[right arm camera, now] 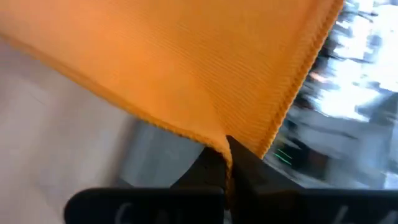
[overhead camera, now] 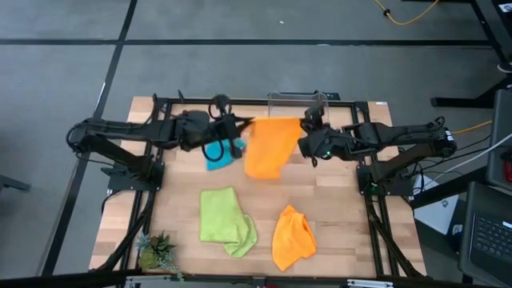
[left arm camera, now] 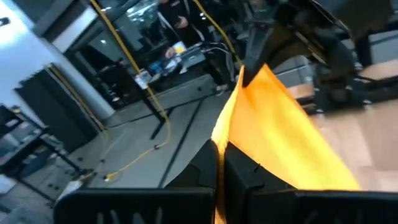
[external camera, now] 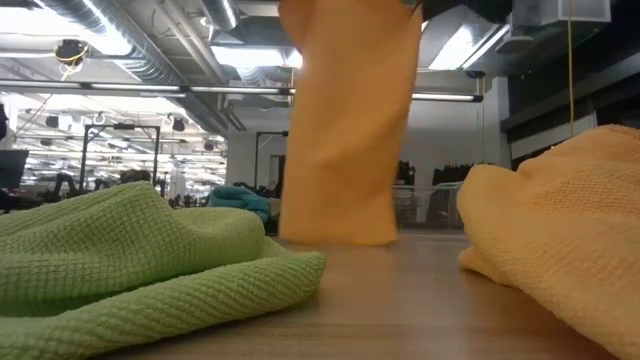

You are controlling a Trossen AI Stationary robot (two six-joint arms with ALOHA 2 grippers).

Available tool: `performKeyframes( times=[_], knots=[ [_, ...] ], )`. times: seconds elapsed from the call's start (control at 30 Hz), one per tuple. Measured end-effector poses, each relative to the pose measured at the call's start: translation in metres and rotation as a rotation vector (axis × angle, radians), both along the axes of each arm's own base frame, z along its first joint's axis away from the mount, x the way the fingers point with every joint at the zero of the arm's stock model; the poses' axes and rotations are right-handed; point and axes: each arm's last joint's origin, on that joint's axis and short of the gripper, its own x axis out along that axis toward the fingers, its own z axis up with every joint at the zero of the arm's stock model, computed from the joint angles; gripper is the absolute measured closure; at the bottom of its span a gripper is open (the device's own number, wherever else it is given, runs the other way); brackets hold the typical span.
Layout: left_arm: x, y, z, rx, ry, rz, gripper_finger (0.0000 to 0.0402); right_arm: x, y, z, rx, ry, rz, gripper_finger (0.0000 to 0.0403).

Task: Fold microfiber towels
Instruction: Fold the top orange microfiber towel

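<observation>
Left pincer (overhead camera: pixel 240 126) is clamped tight on one top corner of the orange towel (overhead camera: pixel 270 146); right pincer (overhead camera: pixel 306 126) is pinched shut on the opposite top corner. The towel hangs between them, lifted; in the low view its bottom edge sits at or just above the table (overhead camera: pixel 336 200), can't tell if touching.

Handling guess: light, limp, slightly grippy microfiber; it drapes rather than holds shape, so corners are the right place to hold. Pinches look very close to the hem in both wrist views, so slip-out is possible if tugged.

Just below the left pincer lies the turquoise towel (overhead camera: pixel 220 156), near the hanging towel's side edge. Farther toward the front edge lie the green towel (overhead camera: pixel 226 218) and the second orange towel (overhead camera: pixel 292 237), both crumpled. Bare table between hanging towel and those two looks too narrow for laying it flat. The small plant (overhead camera: pixel 156 252) sits at the front corner, well apart.
</observation>
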Motion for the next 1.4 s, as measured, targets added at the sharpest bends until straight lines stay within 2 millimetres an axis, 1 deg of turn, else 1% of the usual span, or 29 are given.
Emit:
performKeyframes(
  times=[0.1, 0.2, 0.3, 0.37, 0.47, 0.53, 0.67, 0.73, 0.8, 0.9, 1.0, 1.13, 1.27, 1.33, 1.4],
  knots=[
    [-0.003, 0.009, 0.014, 0.009, -0.023, 0.031, 0.0401, 0.001, -0.001, 0.005, -0.115, 0.012, -0.037, 0.0402],
    [-0.001, 0.020, 0.019, 0.008, -0.005, 0.073, 0.0401, 0.003, -0.002, 0.009, -0.182, 0.016, -0.058, 0.0402],
    [0.002, 0.029, 0.015, -0.040, 0.023, 0.110, 0.0401, 0.002, -0.003, 0.010, -0.213, 0.024, -0.086, 0.0402],
    [0.004, 0.031, 0.004, -0.085, 0.082, 0.120, 0.0401, 0.001, -0.003, 0.009, -0.237, 0.033, -0.109, 0.0402],
    [0.012, 0.025, -0.006, -0.120, 0.114, 0.115, 0.0402, 0.000, -0.003, 0.008, -0.231, 0.018, -0.129, 0.0402],
    [0.017, 0.017, -0.010, -0.141, 0.125, 0.100, 0.0402, -0.001, -0.002, 0.006, -0.186, -0.002, -0.119, 0.0402],
    [0.019, -0.004, -0.017, -0.206, 0.142, 0.055, 0.0401, -0.008, 0.008, -0.004, -0.030, 0.000, -0.067, 0.0402],
    [0.017, -0.014, -0.019, -0.256, 0.151, 0.039, 0.0401, -0.013, 0.015, -0.010, 0.108, -0.007, -0.043, 0.0402],
    [0.015, -0.024, -0.024, -0.290, 0.183, 0.023, 0.0401, -0.015, 0.023, -0.014, 0.283, -0.022, -0.018, 0.0402],
    [0.017, -0.037, -0.030, -0.343, 0.207, -0.001, 0.0401, -0.017, 0.037, -0.017, 0.491, -0.054, 0.013, 0.0402],
    [0.024, -0.052, -0.042, -0.430, 0.253, -0.065, 0.0401, -0.021, 0.052, -0.019, 0.643, -0.048, 0.045, 0.0402],
    [0.040, -0.079, -0.069, -0.533, 0.342, -0.137, 0.0401, -0.025, 0.069, -0.021, 0.881, -0.030, 0.052, 0.0402],
    [0.052, -0.106, -0.095, -0.559, 0.411, -0.169, 0.0401, -0.027, 0.083, -0.032, 1.004, -0.008, 0.036, 0.0402],
    [0.056, -0.116, -0.102, -0.554, 0.422, -0.189, 0.0401, -0.028, 0.089, -0.041, 1.029, 0.007, 0.029, 0.0402],
    [0.059, -0.121, -0.106, -0.549, 0.423, -0.203, 0.0401, -0.028, 0.093, -0.050, 1.041, 0.013, 0.023, 0.0402]
  ],
)
